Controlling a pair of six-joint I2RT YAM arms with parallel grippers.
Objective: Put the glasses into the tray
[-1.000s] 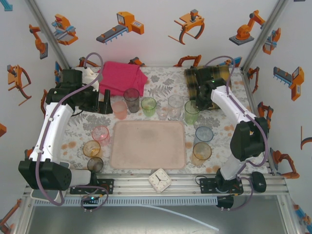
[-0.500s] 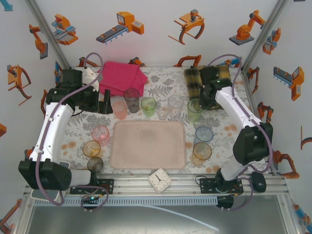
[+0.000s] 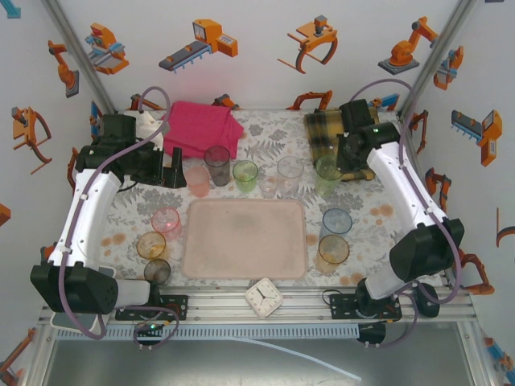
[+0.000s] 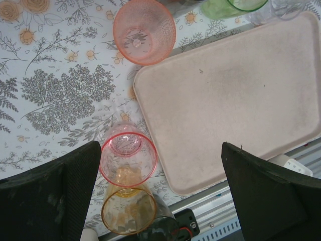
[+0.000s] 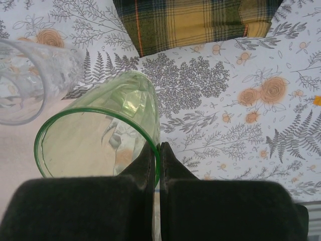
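The pale-pink tray (image 3: 245, 239) lies flat at the table's middle, with the glasses standing round it. My right gripper (image 3: 341, 163) is shut on the rim of a green glass (image 3: 327, 173), held tilted off the table behind the tray's right corner. In the right wrist view the fingertips (image 5: 149, 153) pinch that green glass (image 5: 100, 135) by its wall. My left gripper (image 3: 175, 173) stands open next to a pink glass (image 3: 196, 181), nothing between its fingers. Its wrist view looks down on the tray (image 4: 235, 85), a pink glass (image 4: 129, 158) and an amber one (image 4: 128, 211).
A folded pink cloth (image 3: 201, 127) and a plaid cloth (image 3: 330, 129) lie at the back. A smoky glass (image 3: 216, 165), a green one (image 3: 245, 175) and clear ones (image 3: 290, 171) line the tray's far side. Blue (image 3: 336, 223) and amber (image 3: 333, 252) glasses stand right. A white clock (image 3: 263, 297) sits in front.
My right gripper has risen and drawn back to the right with the green glass in it. The left arm has not moved.
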